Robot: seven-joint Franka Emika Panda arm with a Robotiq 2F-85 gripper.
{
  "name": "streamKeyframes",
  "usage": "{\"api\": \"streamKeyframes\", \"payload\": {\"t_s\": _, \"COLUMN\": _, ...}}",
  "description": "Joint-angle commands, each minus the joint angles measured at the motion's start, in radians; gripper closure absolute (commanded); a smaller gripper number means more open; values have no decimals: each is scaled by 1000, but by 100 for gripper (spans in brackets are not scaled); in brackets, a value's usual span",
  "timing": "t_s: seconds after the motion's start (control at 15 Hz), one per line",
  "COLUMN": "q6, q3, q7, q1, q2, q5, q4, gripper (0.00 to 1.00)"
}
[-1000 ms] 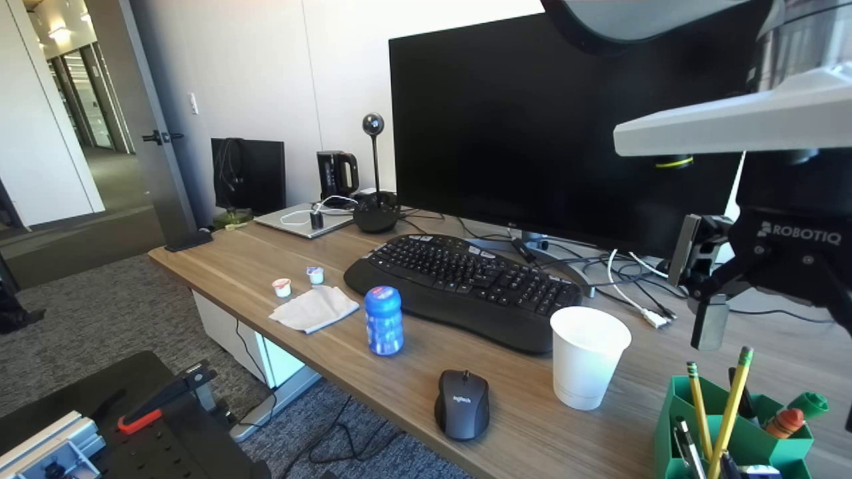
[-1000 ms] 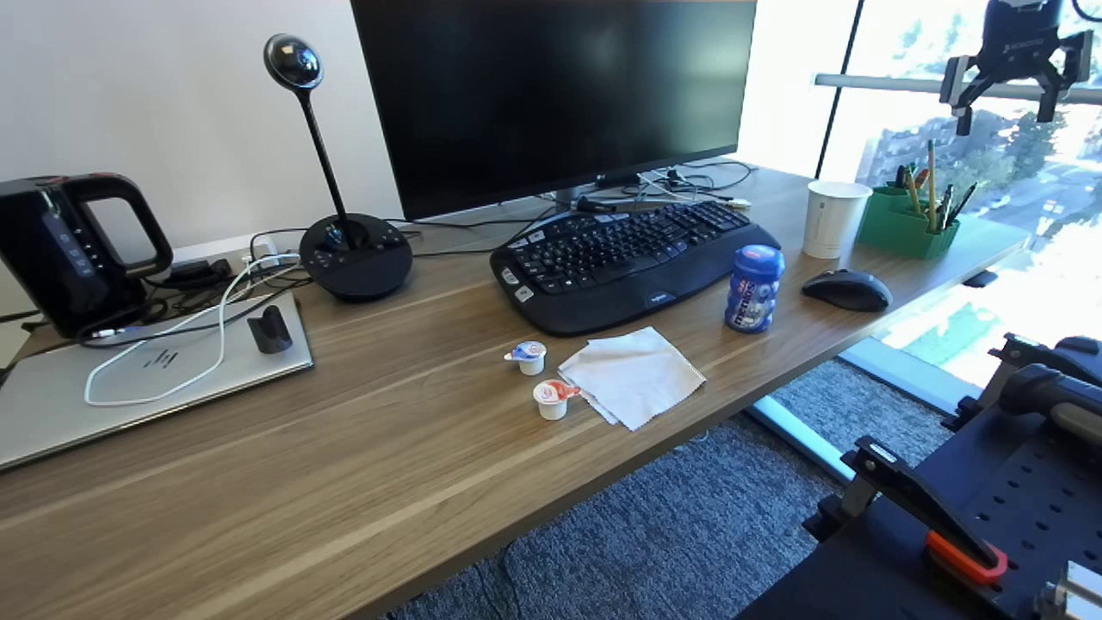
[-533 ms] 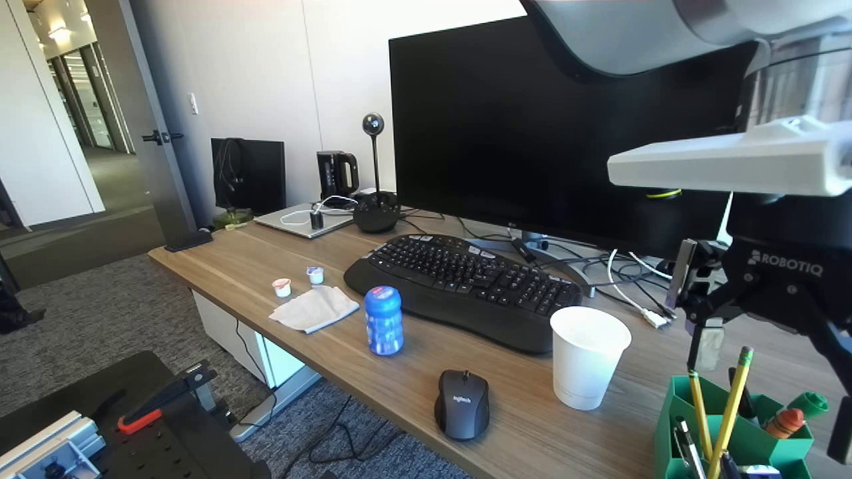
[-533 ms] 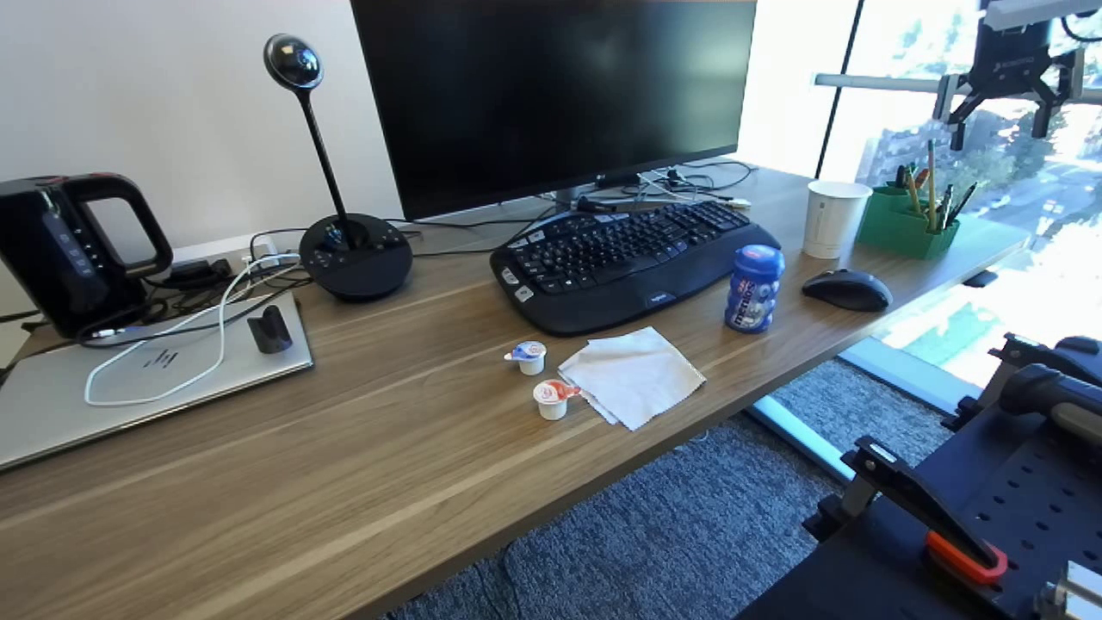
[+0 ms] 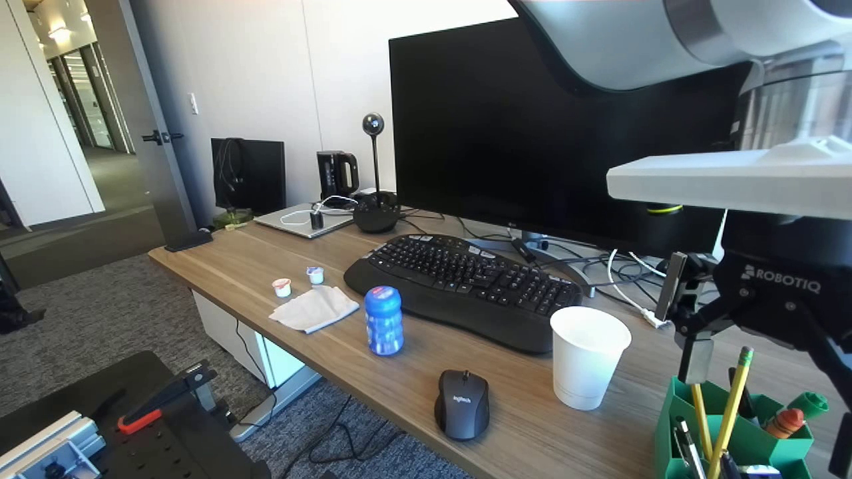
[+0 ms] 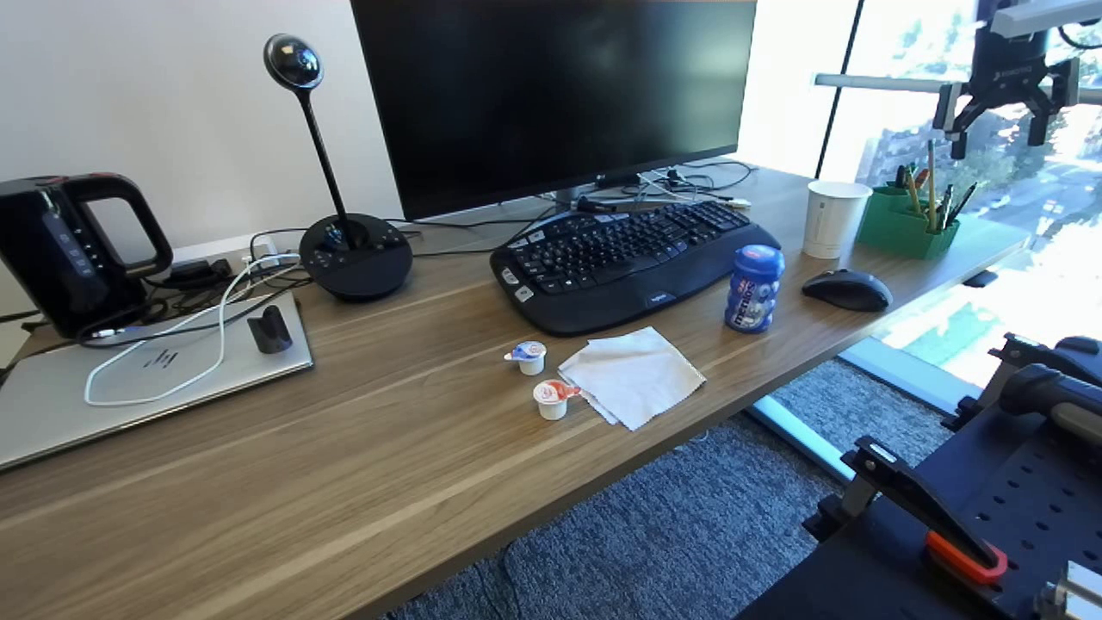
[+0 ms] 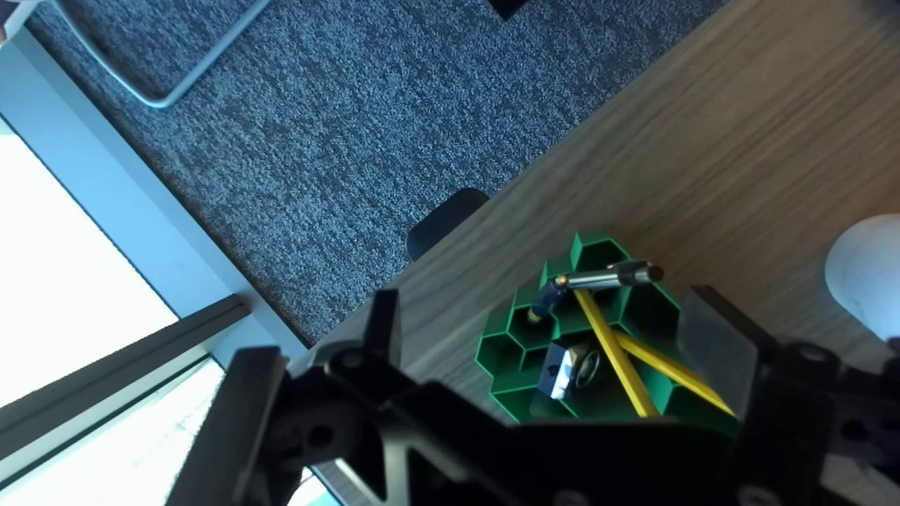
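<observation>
One gripper [image 6: 998, 143], jaws spread and holding nothing, hangs above the green organizer [image 6: 897, 234] on the surface [image 5: 519, 406]; off-centre descent could strike the protruding pencils [image 5: 733, 404], and sideways contact could push the green organizer into the nearby paper cup [image 6: 833, 226].

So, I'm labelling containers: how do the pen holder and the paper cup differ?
Colour: the pen holder is green; the paper cup is white.
Shape: the pen holder is angular with several compartments; the paper cup is round with one opening.
Shared: both stand on the desk, open-topped.
</observation>
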Motion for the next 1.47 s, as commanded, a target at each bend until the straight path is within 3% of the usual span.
{"api": "streamKeyframes", "payload": {"t_s": 0.0, "q6": 8, "q3": 3, "q7": -30, "q1": -1, "q2": 9, "q5": -28, "q4": 9, "gripper": 0}}
{"api": "streamKeyframes", "payload": {"t_s": 0.4, "q6": 0, "q3": -2, "q7": -27, "q1": 6, "q2": 23, "q5": -59, "q4": 10, "gripper": 0}}
{"api": "streamKeyframes", "payload": {"t_s": 1.4, "q6": -31, "q3": 16, "q7": -28, "q1": -16, "q2": 32, "q5": -10, "q4": 20, "gripper": 0}}
